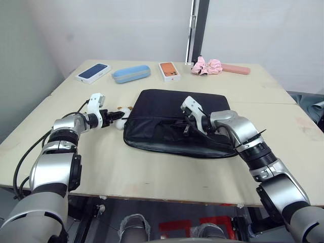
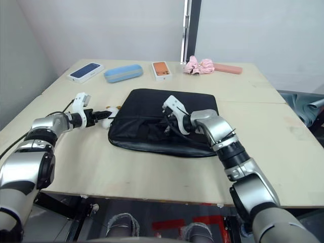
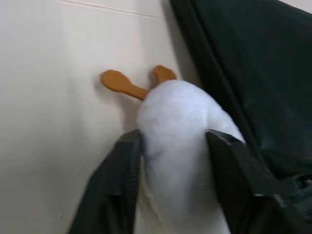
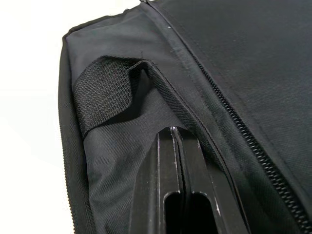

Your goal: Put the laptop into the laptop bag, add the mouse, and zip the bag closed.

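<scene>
- The laptop bag (image 1: 177,124) lies flat at the middle of the tabletop (image 1: 152,167), black, its zip line and a strap handle (image 4: 102,95) showing in the right wrist view; the laptop and the mouse cannot be made out
- The right gripper (image 1: 188,127) rests on the bag's front panel, its two black fingers (image 4: 170,185) pressed together with nothing visible between them, just beside the zip
- The left gripper (image 1: 112,119) is just off the bag's left edge; its fingers (image 3: 122,180) pinch a fluffy white plush (image 3: 180,146) from both sides; the plush's orange feet (image 3: 122,84) lie on the tabletop, close to the bag
- Along the far edge sit a phone box with a blue picture (image 1: 93,72), a light blue case (image 1: 130,74), an orange phone box (image 1: 169,71), a pink cloth bundle (image 1: 206,66) and a pink flat case (image 1: 236,69); all well apart from the bag
</scene>
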Motion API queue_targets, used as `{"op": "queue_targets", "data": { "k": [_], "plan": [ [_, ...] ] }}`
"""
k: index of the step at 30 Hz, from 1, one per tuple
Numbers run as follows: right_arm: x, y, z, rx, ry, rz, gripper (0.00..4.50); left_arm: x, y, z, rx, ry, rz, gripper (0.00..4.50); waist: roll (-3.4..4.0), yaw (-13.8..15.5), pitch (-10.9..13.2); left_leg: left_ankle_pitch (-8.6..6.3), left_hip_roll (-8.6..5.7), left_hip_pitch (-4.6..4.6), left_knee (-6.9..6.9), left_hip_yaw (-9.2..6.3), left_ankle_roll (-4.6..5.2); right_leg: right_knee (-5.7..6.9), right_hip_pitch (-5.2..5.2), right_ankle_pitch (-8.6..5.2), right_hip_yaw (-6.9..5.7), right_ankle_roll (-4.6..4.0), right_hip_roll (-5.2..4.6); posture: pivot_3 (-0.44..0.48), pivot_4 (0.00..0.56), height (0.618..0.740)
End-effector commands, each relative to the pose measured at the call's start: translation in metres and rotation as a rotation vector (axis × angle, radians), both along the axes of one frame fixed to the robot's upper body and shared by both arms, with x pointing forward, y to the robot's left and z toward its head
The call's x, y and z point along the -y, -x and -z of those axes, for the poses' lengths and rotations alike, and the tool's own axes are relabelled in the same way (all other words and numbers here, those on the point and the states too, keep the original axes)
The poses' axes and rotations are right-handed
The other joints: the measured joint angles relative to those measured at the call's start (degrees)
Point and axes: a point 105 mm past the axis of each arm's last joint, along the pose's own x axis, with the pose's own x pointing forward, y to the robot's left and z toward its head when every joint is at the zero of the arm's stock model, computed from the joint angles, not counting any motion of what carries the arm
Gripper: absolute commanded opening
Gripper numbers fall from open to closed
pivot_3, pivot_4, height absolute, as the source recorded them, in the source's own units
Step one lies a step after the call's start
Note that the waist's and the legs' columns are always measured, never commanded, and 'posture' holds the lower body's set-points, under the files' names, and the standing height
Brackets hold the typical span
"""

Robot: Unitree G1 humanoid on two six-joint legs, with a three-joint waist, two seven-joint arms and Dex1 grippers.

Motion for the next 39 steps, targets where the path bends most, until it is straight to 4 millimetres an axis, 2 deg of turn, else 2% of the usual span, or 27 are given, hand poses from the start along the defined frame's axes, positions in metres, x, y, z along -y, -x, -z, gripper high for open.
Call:
{"op": "queue_targets", "data": {
  "k": [1, 3, 4, 11, 16, 20, 22, 24, 26, 32, 39],
  "plan": [
    [0.002, -0.007, -0.007, 0.040, 0.008, 0.029, 0.00, -0.001, 0.000, -0.005, 0.014, -0.020, 0.022, 0.75, 0.00, 0.01, 0.00, 0.00, 0.00, 0.01, 0.00, 0.00, 0.00, 0.00, 0.00, 0.00, 0.00, 0.00, 0.00, 0.000, 0.150, 0.740],
    [0.002, -0.007, -0.008, 0.044, 0.008, 0.028, 0.00, -0.002, 0.002, -0.003, 0.007, -0.019, 0.025, 0.08, 0.00, 0.00, 0.00, 0.00, 0.00, 0.02, -0.01, 0.00, -0.02, 0.00, 0.00, 0.00, 0.00, 0.00, 0.00, 0.000, 0.150, 0.740],
    [0.002, -0.007, -0.007, 0.044, 0.008, 0.028, 0.00, -0.002, 0.002, -0.003, 0.006, -0.019, 0.026, 0.03, 0.00, 0.00, 0.00, 0.00, 0.00, 0.02, -0.01, 0.00, -0.02, 0.00, 0.00, 0.00, 0.00, 0.00, 0.00, 0.000, 0.150, 0.740],
    [0.004, -0.007, -0.004, 0.032, 0.009, 0.035, 0.00, -0.018, 0.009, -0.016, 0.048, -0.018, 0.036, 0.03, 0.01, -0.18, 0.00, -0.01, 0.00, 0.02, -0.04, 0.01, -0.04, -0.01, -0.01, 0.00, 0.01, 0.00, 0.00, 0.000, 0.150, 0.740],
    [0.005, -0.007, -0.001, 0.016, 0.011, 0.044, 0.00, -0.030, 0.027, -0.035, 0.094, -0.021, 0.112, 0.03, 0.02, -0.31, 0.01, -0.01, 0.02, 0.02, -0.13, 0.01, -0.07, -0.10, -0.02, 0.00, -0.02, 0.00, 0.02, 0.000, 0.150, 0.740],
    [0.008, -0.007, 0.002, 0.002, 0.013, 0.043, 0.00, -0.028, 0.051, -0.053, 0.138, -0.084, 0.207, 0.03, 0.03, -0.34, 0.02, -0.02, 0.03, 0.02, -0.19, 0.02, -0.09, -0.16, -0.03, -0.01, -0.02, 0.00, 0.01, 0.000, 0.150, 0.740],
    [0.009, -0.006, 0.003, 0.000, 0.017, 0.041, 0.00, -0.026, 0.069, -0.050, 0.134, -0.163, 0.281, 0.03, 0.04, -0.36, 0.02, -0.02, 0.03, 0.05, -0.23, 0.04, -0.10, -0.17, -0.03, -0.01, -0.02, -0.01, 0.01, 0.000, 0.150, 0.740],
    [0.006, -0.005, 0.000, -0.016, -0.026, 0.034, 0.00, -0.027, 0.097, -0.031, 0.076, -0.301, 0.401, 0.03, 0.04, -0.73, 0.02, -0.02, 0.03, 0.06, -0.29, 0.05, -0.10, -0.20, -0.04, -0.01, -0.02, 0.00, 0.01, 0.000, 0.150, 0.740],
    [0.005, -0.003, 0.000, -0.029, -0.041, 0.029, 0.00, -0.031, 0.113, -0.021, 0.040, -0.359, 0.448, 0.03, 0.06, -0.99, 0.03, -0.03, 0.04, 0.15, -0.49, 0.19, -0.12, -0.37, -0.05, -0.03, 0.07, 0.01, 0.02, 0.000, 0.150, 0.740],
    [0.004, -0.003, 0.009, -0.053, -0.004, 0.021, 0.00, -0.030, 0.122, -0.027, 0.060, -0.378, 0.446, 0.03, 0.04, -0.60, 0.02, 0.00, 0.42, 0.16, -0.58, 0.13, -0.32, -0.40, -0.08, -0.02, -0.03, 0.00, 0.41, 0.000, 0.150, 0.740],
    [-0.002, 0.002, 0.008, -0.056, 0.010, -0.009, 0.00, -0.008, 0.142, -0.034, 0.095, -0.410, 0.567, 0.03, 0.04, -0.75, 0.02, -0.01, 0.70, 0.22, -0.64, 0.19, -0.52, -0.53, -0.09, -0.03, 0.02, -0.01, 0.72, 0.000, 0.150, 0.740]
  ]
}}
